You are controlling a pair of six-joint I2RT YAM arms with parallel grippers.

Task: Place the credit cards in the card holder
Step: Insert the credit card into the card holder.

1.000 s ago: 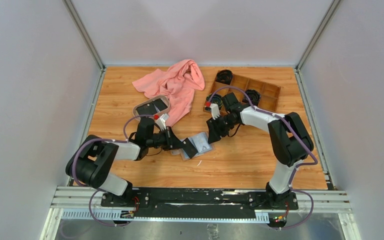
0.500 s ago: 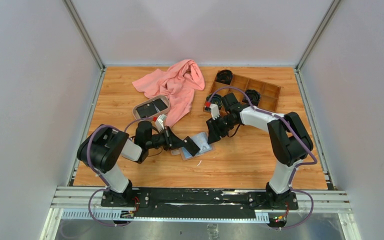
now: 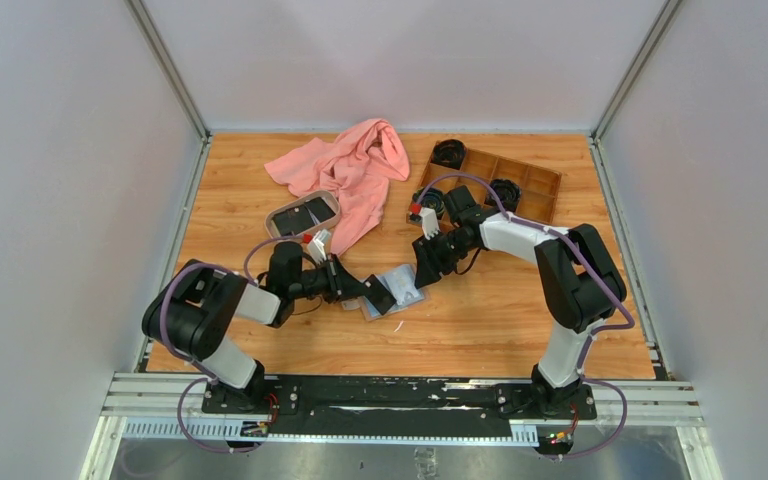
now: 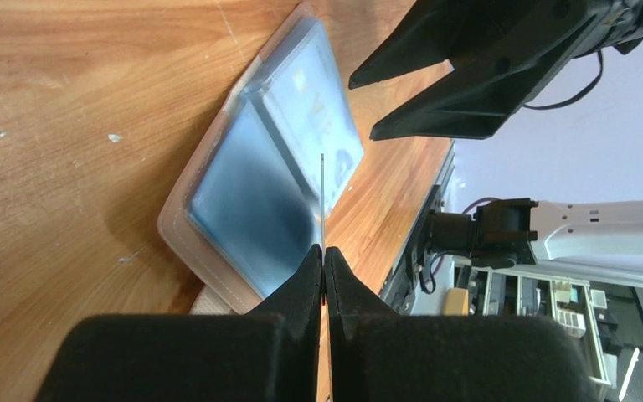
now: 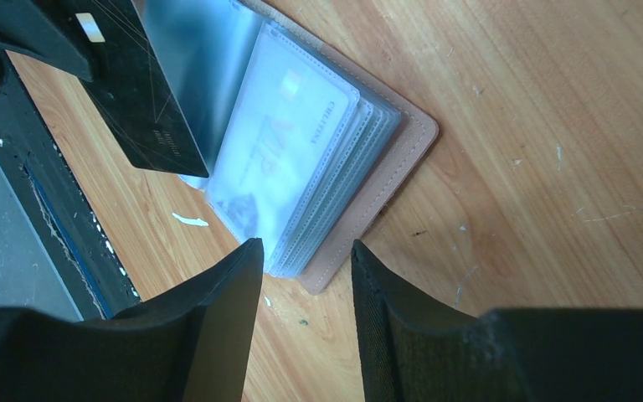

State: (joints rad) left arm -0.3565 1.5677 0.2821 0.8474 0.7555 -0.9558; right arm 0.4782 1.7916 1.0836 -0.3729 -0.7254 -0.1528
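The card holder (image 3: 407, 287) lies open on the table, tan outside with clear grey-blue sleeves; it also shows in the left wrist view (image 4: 251, 197) and the right wrist view (image 5: 301, 167). My left gripper (image 3: 369, 290) is shut on a black credit card (image 3: 382, 298) and holds it over the holder's left half. In the left wrist view (image 4: 324, 251) the card is edge-on (image 4: 322, 201); the right wrist view shows its black face (image 5: 142, 92). My right gripper (image 3: 427, 268) is open and empty just right of the holder, its jaws (image 5: 306, 251) apart above the holder's corner. More dark cards (image 3: 300, 213) lie in the oval tray.
The oval beige-rimmed tray (image 3: 271, 224) sits behind my left arm. A pink cloth (image 3: 352, 165) lies at the back centre. A brown wooden compartment box (image 3: 535, 185) with black round items stands at the back right.
My left gripper, with the card, shifted slightly right toward the holder and then eased back a little; its elbow moved. The right arm has not moved.
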